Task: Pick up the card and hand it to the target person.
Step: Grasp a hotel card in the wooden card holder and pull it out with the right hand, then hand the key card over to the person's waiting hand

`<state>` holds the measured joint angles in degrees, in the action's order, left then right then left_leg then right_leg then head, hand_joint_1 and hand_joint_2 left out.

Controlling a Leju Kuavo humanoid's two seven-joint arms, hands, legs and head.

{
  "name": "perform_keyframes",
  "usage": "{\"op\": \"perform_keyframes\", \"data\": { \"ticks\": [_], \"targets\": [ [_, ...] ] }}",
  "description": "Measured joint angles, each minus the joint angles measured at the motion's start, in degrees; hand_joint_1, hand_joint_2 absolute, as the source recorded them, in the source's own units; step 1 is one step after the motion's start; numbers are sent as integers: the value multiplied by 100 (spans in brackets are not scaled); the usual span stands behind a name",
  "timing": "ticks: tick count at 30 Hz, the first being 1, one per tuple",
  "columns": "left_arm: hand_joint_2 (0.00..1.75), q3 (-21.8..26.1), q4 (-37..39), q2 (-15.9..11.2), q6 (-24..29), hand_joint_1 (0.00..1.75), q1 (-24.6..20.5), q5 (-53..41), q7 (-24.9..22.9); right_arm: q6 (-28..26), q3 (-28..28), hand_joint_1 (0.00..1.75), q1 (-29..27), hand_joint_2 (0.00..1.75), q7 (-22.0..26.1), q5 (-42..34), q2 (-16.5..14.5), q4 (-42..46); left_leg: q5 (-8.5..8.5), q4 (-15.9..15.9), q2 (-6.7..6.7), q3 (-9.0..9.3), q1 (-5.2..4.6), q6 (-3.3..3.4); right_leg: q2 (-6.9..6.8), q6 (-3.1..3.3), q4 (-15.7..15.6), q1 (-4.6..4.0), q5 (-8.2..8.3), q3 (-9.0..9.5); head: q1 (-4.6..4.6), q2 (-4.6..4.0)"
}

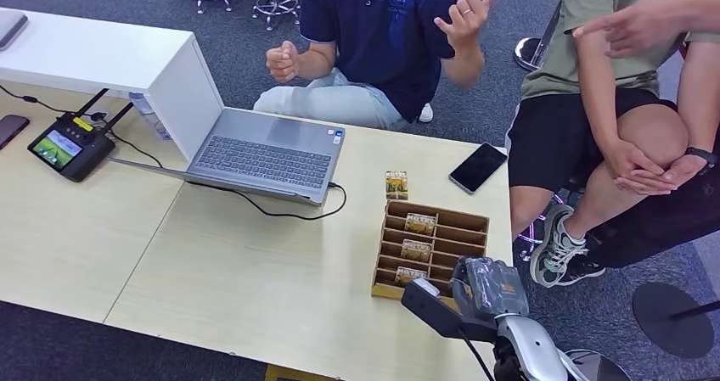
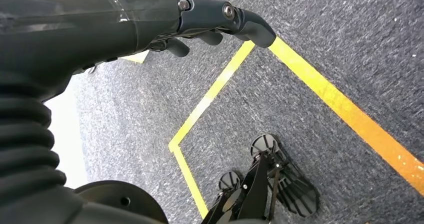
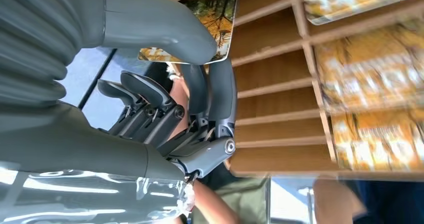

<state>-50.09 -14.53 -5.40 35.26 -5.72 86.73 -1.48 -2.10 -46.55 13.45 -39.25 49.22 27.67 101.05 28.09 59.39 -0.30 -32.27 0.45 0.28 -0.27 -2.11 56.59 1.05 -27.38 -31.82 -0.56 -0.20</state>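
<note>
Right hand (image 3: 200,92) pinches one card (image 3: 212,22) at the wooden rack (image 1: 441,220); five cards visible in all.

Silver robot arm with grey, dark-fingered hands.
The right arm (image 1: 531,347) had a glossy silver shell and a black cable beside it. The right hand (image 3: 165,99) showed a grey ribbed cover, a thick grey thumb, darker fingers and a round screw head. The left hand (image 2: 200,22) looked glossy black, with two silver screws.

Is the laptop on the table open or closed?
Open. The laptop shows its keyboard, and its lid stands raised along the near edge, its back toward the camera, on the table.
</note>
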Motion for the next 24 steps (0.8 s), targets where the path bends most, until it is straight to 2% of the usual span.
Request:
{"op": "perform_keyframes", "data": {
  "ticks": [5, 10, 17, 24],
  "targets": [
    [175, 5, 0, 2, -21, 0, -1, 28, 0, -699, -116, 175, 475, 175, 292, -106, -37, 115, -4, 0, 1, 1, 0, -2, 1, 1, 1, 0, 1, 0, 1, 0],
    [175, 5, 0, 3, -69, 0, -2, -7, -9, -1405, -227, 175, 1115, 175, 637, -298, -221, 172, -5, 0, 2, 0, 1, -3, 0, 1, 3, 0, 1, 0, 0, 0],
    [175, 2, 0, 8, -133, 0, -7, -180, -152, -1673, -398, 175, 1855, 175, 967, -655, -594, -85, -5, -1, 0, -5, 3, -3, -3, 1, 4, -1, 1, -1, 0, 0],
    [175, -23, 0, -1, -222, 0, -15, -404, -294, -2042, -585, 175, 2456, 175, 1390, -796, -1097, -1214, -6, -1, -4, -7, 4, -4, -7, 1, 4, -2, 1, -1, 0, 0]
  ]
}}
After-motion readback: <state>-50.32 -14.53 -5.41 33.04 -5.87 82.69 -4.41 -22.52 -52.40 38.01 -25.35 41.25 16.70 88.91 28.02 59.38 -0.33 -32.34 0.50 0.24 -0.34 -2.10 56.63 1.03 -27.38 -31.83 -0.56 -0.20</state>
